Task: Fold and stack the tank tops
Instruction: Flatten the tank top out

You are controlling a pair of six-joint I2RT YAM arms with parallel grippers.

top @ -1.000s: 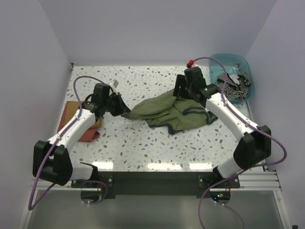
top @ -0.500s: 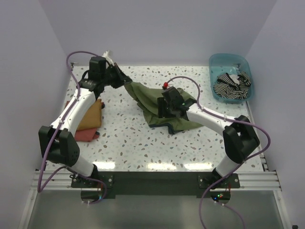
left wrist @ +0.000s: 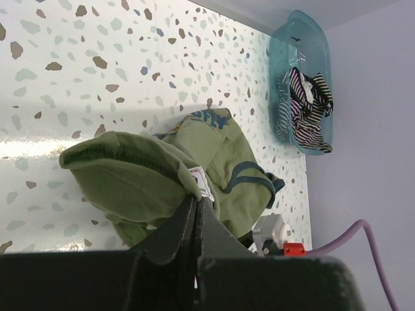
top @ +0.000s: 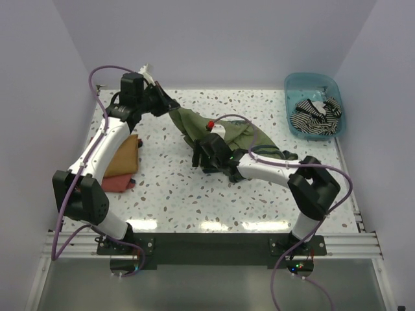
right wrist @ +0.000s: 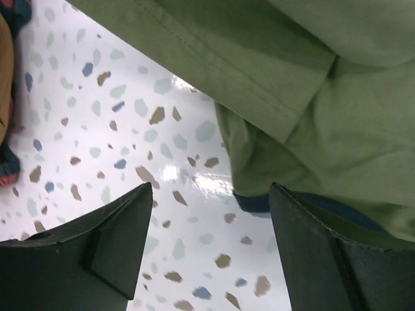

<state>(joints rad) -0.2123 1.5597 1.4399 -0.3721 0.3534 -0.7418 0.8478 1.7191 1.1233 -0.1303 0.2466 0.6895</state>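
Left gripper (left wrist: 196, 202) pinched onto olive tank top (left wrist: 149, 175) | right gripper (right wrist: 211, 214) jaws wide, holding nothing

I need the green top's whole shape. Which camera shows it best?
Top external view: the green top lies crumpled, one corner held by the left end effector. Left wrist shows it bunched; right wrist, only a hem.

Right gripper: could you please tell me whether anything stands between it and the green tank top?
Nothing visible does. The right gripper is open right at the green top's edge, with its navy hem below the right finger and bare table beside it.
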